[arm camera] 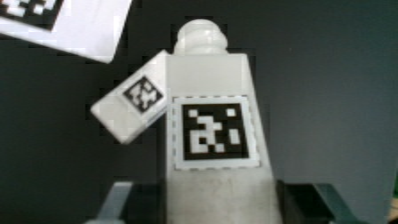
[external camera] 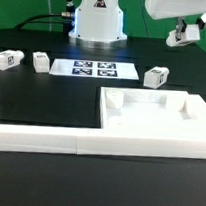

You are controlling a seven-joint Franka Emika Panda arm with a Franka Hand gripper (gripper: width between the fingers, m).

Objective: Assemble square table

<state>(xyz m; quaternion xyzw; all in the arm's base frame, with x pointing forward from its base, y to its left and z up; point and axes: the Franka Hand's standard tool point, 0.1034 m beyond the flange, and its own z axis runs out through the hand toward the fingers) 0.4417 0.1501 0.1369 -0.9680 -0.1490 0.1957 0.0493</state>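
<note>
My gripper is raised at the exterior view's far right and is shut on a short white table leg. In the wrist view the held leg stands between the jaws of the gripper, its tag facing the camera. A second leg lies on the table below and behind it; this leg sits to the right of the marker board. Two more legs lie at the exterior view's left. The square slab shows clearly at the exterior view's right, inside the border bars.
The marker board lies in front of the robot base. Long white border bars run along the front, with a U-shaped part at the right. A flat white tagged piece shows in the wrist view; I cannot tell what it is.
</note>
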